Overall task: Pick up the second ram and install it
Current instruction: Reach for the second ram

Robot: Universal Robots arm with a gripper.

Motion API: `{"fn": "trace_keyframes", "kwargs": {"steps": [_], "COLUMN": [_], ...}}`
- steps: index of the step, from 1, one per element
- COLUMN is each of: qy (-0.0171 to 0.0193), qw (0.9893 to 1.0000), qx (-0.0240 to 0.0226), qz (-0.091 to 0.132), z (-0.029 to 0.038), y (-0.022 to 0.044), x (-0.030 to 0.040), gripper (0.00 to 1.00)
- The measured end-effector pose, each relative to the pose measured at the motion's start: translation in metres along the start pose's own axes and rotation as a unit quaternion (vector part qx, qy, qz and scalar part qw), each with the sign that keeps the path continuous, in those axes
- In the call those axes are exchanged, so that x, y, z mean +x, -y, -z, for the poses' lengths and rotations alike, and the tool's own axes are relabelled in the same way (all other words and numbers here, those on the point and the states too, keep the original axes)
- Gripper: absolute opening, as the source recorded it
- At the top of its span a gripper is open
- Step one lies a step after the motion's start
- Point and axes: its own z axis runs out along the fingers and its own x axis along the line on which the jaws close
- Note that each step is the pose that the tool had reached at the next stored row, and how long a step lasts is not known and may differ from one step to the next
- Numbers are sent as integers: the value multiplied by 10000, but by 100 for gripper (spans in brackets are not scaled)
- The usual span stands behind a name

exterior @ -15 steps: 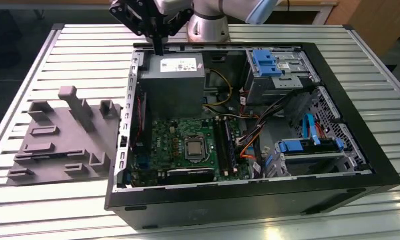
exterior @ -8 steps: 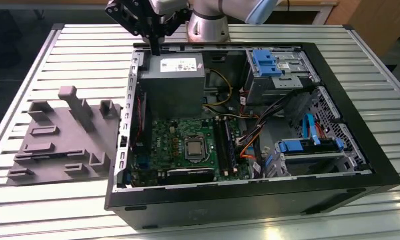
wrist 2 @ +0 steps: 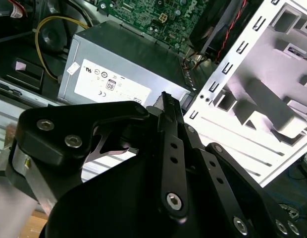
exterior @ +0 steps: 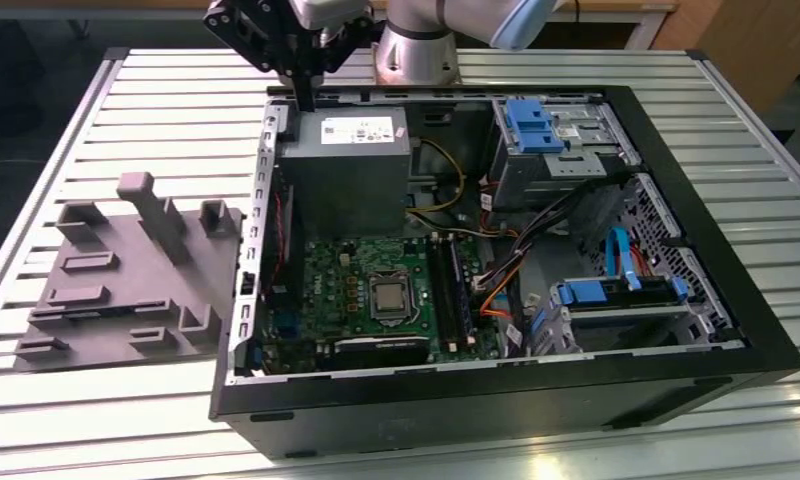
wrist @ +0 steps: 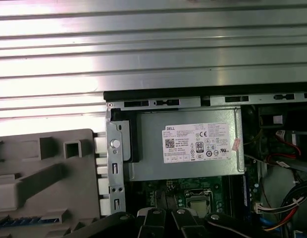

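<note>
From my station I see the tool (exterior: 303, 92) hanging at the far rim of the open computer case (exterior: 720, 345), over the corner of the grey power supply (exterior: 353, 150) that lies toward the exterior view's left. Its fingertips are drawn together into one thin dark blade, and in the second wrist view the linkages meet at the tip (wrist 2: 165, 99) with nothing that I can make out between them. I cannot tell whether the tip touches the case rim or only hovers just over it. The second ram (wrist: 25, 221) appears to me as a slim bluish strip lying flat in a slot of the grey moulded tray (exterior: 107, 270), though I cannot be certain of it in the first wrist view. The tray sits on the slatted metal surface (exterior: 147, 90) just beside the case, on the exterior view's left, well apart from the tool. Inside the case the green motherboard (exterior: 353, 285) lies on the near side of the power supply, with the long black memory slots (exterior: 450, 290) beside the processor.
</note>
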Motion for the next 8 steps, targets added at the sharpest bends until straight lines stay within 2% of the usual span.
{"fn": "trace_keyframes", "kwargs": {"steps": [8], "qy": [0], "qw": [10000], "qx": [0], "qz": [0], "z": [1], "y": [3], "x": [45], "gripper": [11]}}
